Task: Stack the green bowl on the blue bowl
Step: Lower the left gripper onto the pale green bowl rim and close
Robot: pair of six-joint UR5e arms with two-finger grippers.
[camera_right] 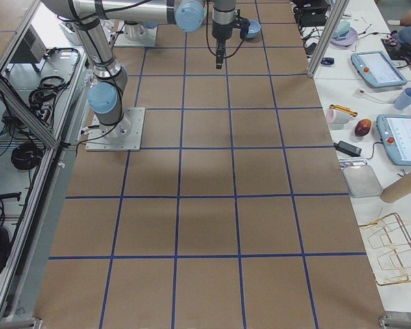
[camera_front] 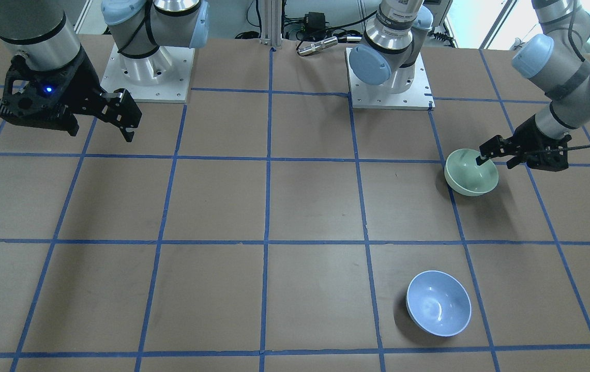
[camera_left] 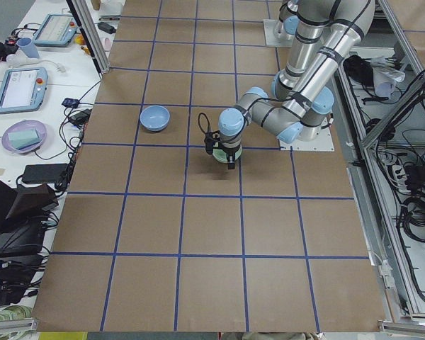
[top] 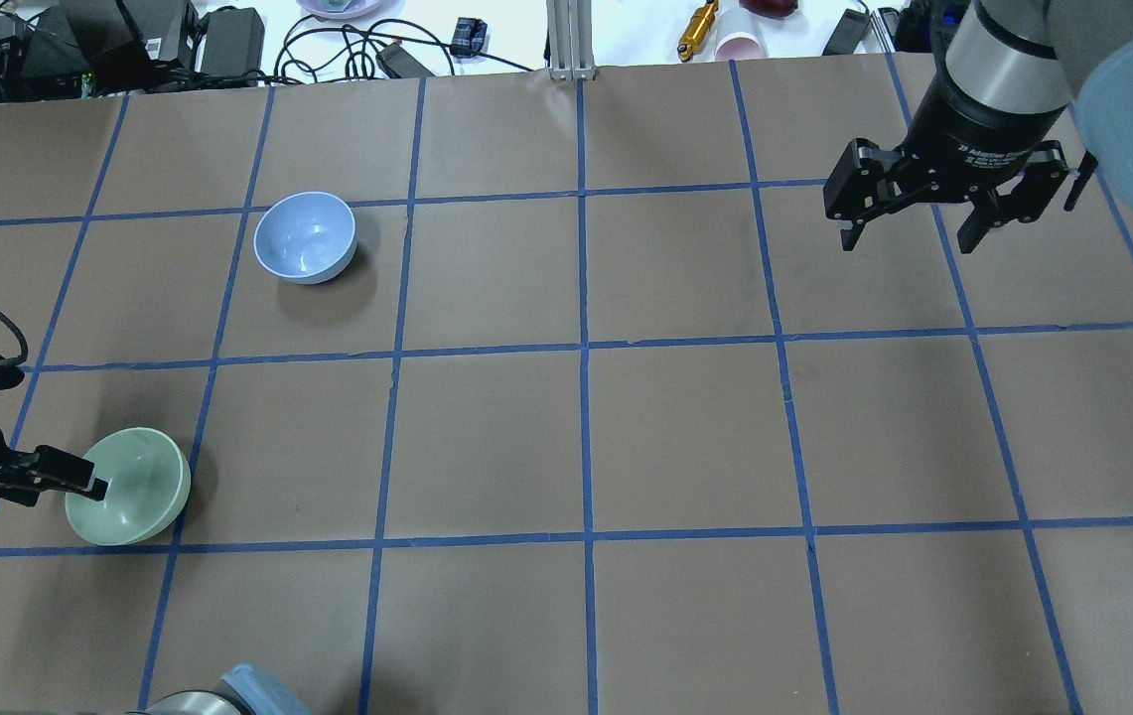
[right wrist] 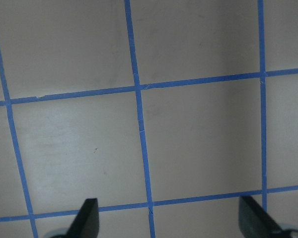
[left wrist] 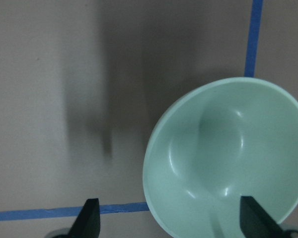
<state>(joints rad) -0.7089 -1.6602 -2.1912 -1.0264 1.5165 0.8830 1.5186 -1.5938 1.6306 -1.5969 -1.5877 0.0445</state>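
**Table** point(top: 685, 437): brown surface ruled into squares by blue tape lines point(top: 583, 298).

**Left arm** point(camera_left: 319, 64): reaches low over its own side of the table, wrist close to the surface.

**Right arm** point(top: 998, 70): held high over the opposite side, well apart from both bowls.

**Blue bowl** point(top: 306, 236): upright, mouth up, on the left arm's half of the table. It lies farther from the robot's base than the green bowl, well apart from it, and nothing touches it.

**Green bowl** point(top: 134, 487): sits on the table well in from the left edge, beside a tape line, mouth up. It may be tipped slightly toward the gripper, though the views do not settle this.

**Right gripper** point(top: 909, 243): jaws spread wide, holding nothing, pointing down above bare table.

**Left gripper** point(camera_front: 495, 161): jaws spread, above the green bowl's rim. One finger point(camera_front: 481, 157) is above the bowl's opening and the other hangs outside its wall. The wrist view shows a wide gap between them, so the rim is not pinched.
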